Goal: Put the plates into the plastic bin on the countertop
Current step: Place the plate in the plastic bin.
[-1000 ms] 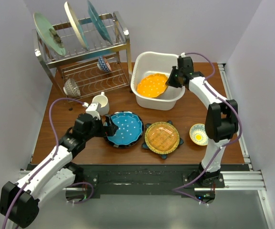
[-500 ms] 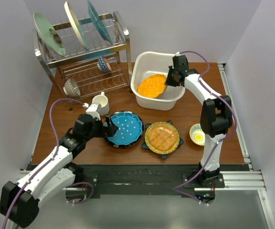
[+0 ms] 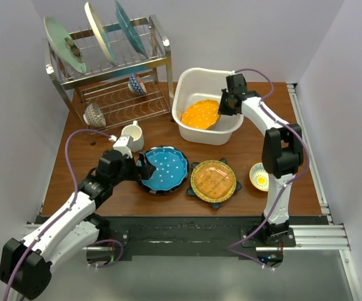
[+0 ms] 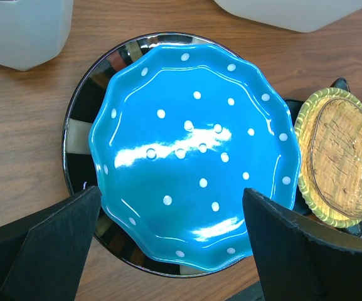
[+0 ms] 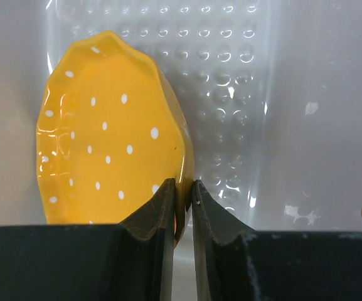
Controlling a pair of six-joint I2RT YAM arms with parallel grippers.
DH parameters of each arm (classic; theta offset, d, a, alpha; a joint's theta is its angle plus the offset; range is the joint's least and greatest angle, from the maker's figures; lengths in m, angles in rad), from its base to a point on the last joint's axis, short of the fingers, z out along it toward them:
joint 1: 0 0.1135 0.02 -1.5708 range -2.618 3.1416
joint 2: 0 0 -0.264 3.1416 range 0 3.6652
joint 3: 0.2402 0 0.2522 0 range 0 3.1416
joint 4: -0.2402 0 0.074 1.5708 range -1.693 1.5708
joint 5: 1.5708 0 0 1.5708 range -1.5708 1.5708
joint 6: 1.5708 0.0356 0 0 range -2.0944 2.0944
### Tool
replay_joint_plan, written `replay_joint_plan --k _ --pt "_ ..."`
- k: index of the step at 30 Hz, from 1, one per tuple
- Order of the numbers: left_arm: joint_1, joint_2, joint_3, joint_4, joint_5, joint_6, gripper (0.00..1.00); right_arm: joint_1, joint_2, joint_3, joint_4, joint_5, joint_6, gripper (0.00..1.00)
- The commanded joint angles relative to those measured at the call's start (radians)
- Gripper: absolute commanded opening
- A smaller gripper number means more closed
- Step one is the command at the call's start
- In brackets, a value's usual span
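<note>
Since the earlier view, the right arm had swung its wrist leftward over the bin's right rim, and the orange dotted plate (image 3: pixel 201 113) had shifted slightly with it; the left arm had not moved.

On the left, the left tool (image 4: pixel 171 191) hung with its fingers spread wide apart, one on either side of the near edge of the blue dotted plate (image 4: pixel 193 150), holding nothing. That plate lay on a black-rimmed plate (image 4: pixel 83 135) on the worktop (image 3: pixel 74 169). Just to its right, the amber round plate (image 3: pixel 213 180) sat on a dark star-shaped plate (image 3: pixel 219 204). None of these had yet reached the bin.

Further right and farther back, the plastic bin (image 3: pixel 193 88) held the orange plate, tilted on edge above the dotted bottom. The right tool (image 5: pixel 182 185) was clamped on its scalloped rim. Whether the plate's lower edge touched the bottom could not be told.

The step in hand appeared to be setting down the first plate. The next move probably called for lowering it flat and then parting the fingers, while the left tool stayed open at the blue plate's rim.
</note>
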Motion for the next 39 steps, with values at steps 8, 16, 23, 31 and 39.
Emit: replay_joint_plan --k 8,16,23,31,39 --pt "-0.007 -0.010 0.000 0.033 0.014 0.012 1.00 0.013 0.040 0.104 0.006 -0.034 -0.019 0.08" --pt "-0.008 -0.012 0.005 0.030 0.012 0.013 1.00 0.011 0.086 0.127 -0.037 -0.044 -0.033 0.22" --pt "-0.010 -0.010 0.008 0.027 0.011 0.013 1.00 0.011 0.091 0.132 -0.043 -0.064 -0.034 0.38" --pt "-0.008 -0.010 0.010 0.026 0.009 0.013 1.00 0.011 0.068 0.159 -0.071 -0.064 -0.039 0.60" --pt "-0.008 -0.018 0.016 0.018 0.006 0.012 1.00 0.011 -0.020 0.161 -0.053 -0.087 -0.008 0.69"
